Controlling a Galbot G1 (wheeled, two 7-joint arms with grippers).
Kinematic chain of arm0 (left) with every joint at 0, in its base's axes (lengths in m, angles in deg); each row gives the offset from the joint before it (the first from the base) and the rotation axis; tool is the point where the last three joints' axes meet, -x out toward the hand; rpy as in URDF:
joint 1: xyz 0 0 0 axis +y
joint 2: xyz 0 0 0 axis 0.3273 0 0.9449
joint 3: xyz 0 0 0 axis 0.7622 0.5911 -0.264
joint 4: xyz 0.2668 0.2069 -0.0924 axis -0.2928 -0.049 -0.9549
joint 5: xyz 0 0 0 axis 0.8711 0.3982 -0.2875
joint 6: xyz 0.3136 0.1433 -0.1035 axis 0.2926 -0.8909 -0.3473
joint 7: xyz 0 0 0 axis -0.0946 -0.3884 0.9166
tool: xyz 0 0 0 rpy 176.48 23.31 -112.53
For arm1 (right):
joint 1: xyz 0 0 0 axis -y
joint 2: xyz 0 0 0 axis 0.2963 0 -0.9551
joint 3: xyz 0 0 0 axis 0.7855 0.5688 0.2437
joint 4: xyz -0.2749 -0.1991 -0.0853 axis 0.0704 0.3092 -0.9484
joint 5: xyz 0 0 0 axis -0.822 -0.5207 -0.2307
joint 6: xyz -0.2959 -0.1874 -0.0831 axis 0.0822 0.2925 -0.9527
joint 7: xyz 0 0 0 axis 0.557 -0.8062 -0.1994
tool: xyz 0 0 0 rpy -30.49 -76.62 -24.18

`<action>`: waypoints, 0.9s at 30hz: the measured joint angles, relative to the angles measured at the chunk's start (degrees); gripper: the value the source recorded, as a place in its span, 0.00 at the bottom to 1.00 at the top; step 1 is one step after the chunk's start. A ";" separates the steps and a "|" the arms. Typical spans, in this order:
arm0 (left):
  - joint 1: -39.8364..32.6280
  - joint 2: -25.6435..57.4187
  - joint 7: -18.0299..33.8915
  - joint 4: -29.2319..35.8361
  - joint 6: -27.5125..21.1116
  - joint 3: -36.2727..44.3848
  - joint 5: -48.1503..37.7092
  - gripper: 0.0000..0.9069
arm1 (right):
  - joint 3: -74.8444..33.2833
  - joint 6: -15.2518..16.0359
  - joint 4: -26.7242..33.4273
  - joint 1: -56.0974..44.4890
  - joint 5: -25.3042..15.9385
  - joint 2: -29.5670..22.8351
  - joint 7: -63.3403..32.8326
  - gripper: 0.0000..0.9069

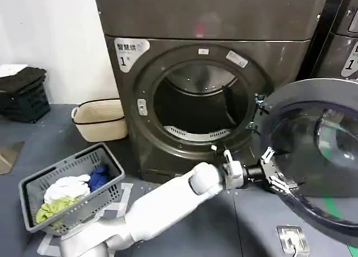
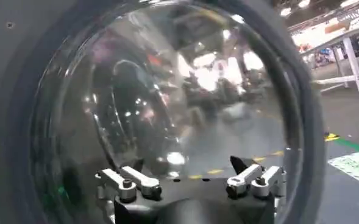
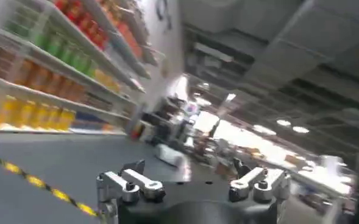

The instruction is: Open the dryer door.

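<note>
The dryer (image 1: 207, 83) is my landmark: a big dark machine with a "1" sticker at the upper left of its front. Its round opening is exposed and the drum inside is visible, so I judge the job largely done.

The dryer door (image 1: 316, 150) hangs swung out to the right of the opening, hinged at that side, its grey inner face and domed glass turned toward me. Its far and lower edges are cut off from the head view, so I cannot tell how wide it stands.

A second dark machine (image 1: 341, 44) sits to the right of the dryer, partly in frame.

A grey laundry basket (image 1: 70, 192) with clothes sits on the floor in front and left of the dryer; a cream basket (image 1: 100, 118) stands beside the dryer's left side.

My left arm reaches across in front of the dryer. My left pincer (image 1: 274, 173) has its fingers apart, at the inner face of the door near its lower left rim, placed there, I judge, to push the door outward. In the left wrist view the glass dome (image 2: 167, 97) lies just ahead of my fingertips (image 2: 139, 182); contact is not clear.

My right pincer (image 3: 191, 185) is moving, away from the dryer, fingers spread, holding nothing, facing blurred shelving (image 3: 57, 73).
</note>
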 joint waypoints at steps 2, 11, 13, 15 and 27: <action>-0.37 -0.66 -0.04 -0.62 0.05 0.25 -0.02 1.00 | -0.65 -0.38 1.22 -0.17 -0.68 0.00 -0.58 1.00; -1.97 -3.28 -0.20 -3.37 0.47 0.93 0.01 1.00 | -2.15 -2.49 5.42 -0.56 -1.52 0.00 -1.54 1.00; -2.17 -3.85 -0.20 -3.89 0.48 1.04 0.08 1.00 | -2.20 -2.71 5.73 -0.56 -1.51 0.00 -1.54 1.00; -2.29 -4.32 -0.21 -4.40 0.48 1.19 0.19 1.00 | -2.27 -2.89 5.86 -0.57 -1.44 0.00 -1.52 1.00; -2.09 -6.59 2.07 -6.13 -2.61 0.67 -1.46 1.00 | -1.65 -3.82 5.82 -0.19 -1.69 0.00 -1.17 1.00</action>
